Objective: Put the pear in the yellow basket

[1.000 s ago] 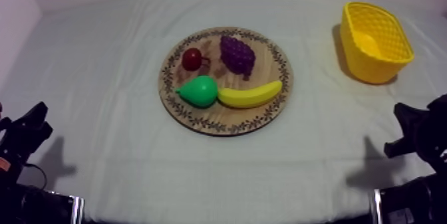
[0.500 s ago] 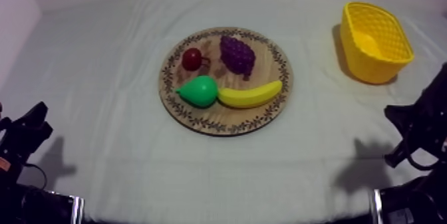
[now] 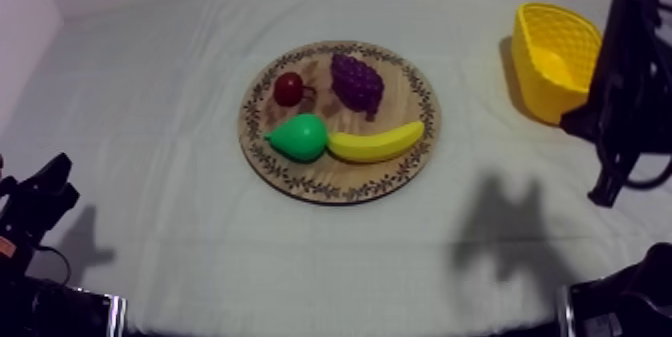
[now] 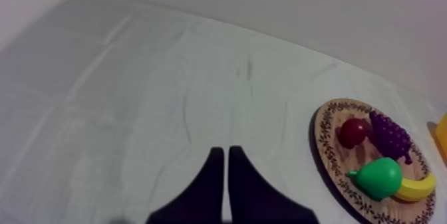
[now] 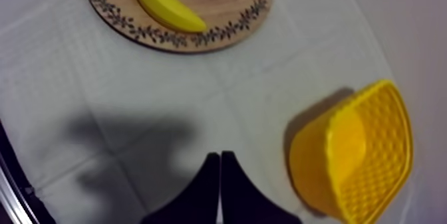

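Right gripper point(image 5: 220, 153): fingers pressed together into a narrow wedge and holding nothing. It is poised over bare cloth point(image 5: 120, 87) between the wooden board point(image 5: 199, 37) and the yellow basket point(image 5: 352, 153), with the basket just beside it. In the top view the right arm point(image 3: 622, 71) comes in at the upper right, overlaps one edge of the basket and throws a broad shadow point(image 3: 500, 226) on the cloth. Left gripper point(image 4: 223, 152): fingers likewise closed on nothing, low at its own side of the desk point(image 3: 150, 101) and well apart from the board. The pear point(image 3: 298, 137) lies on the board's near part, its broad end touching or all but touching the banana point(image 3: 375, 143). A bunch of grapes point(image 3: 357, 81) and a small red fruit point(image 3: 289, 88) lie behind them, apart from the pear. Assessment: no step of the task is complete. The pear is ungrasped and on the board, and no fruit is seen in the basket. Outstanding: bring a gripper to the pear, spread the fingers, take hold, lift, carry across and release over the basket. The right arm looks the likelier one for the work, being up and on the basket's side. Surface: a grey-white cloth with light creases, lying flat under the board. A plain pale wall point(image 4: 299, 0) rises behind the desk.
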Controlling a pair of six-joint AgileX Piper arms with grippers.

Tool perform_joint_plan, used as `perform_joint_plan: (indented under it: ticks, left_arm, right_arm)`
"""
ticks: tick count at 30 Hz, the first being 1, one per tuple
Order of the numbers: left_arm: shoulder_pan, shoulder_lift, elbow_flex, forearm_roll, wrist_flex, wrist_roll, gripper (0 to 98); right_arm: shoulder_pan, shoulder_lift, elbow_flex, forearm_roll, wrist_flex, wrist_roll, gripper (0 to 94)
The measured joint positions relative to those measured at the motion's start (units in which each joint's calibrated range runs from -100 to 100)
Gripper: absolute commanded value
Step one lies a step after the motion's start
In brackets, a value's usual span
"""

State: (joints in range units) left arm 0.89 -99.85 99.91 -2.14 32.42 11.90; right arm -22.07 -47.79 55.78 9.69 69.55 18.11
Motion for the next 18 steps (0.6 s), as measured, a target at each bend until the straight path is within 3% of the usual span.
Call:
perform_joint_plan:
  ticks: [18]
  left_arm:
    - [0.00, 0.00, 0.00, 0.00, 0.00, 0.00, 0.1]
  right_arm:
    - [-6.51, 34.22, -45.22, -5.20, 18.98, 3.02, 1.0]
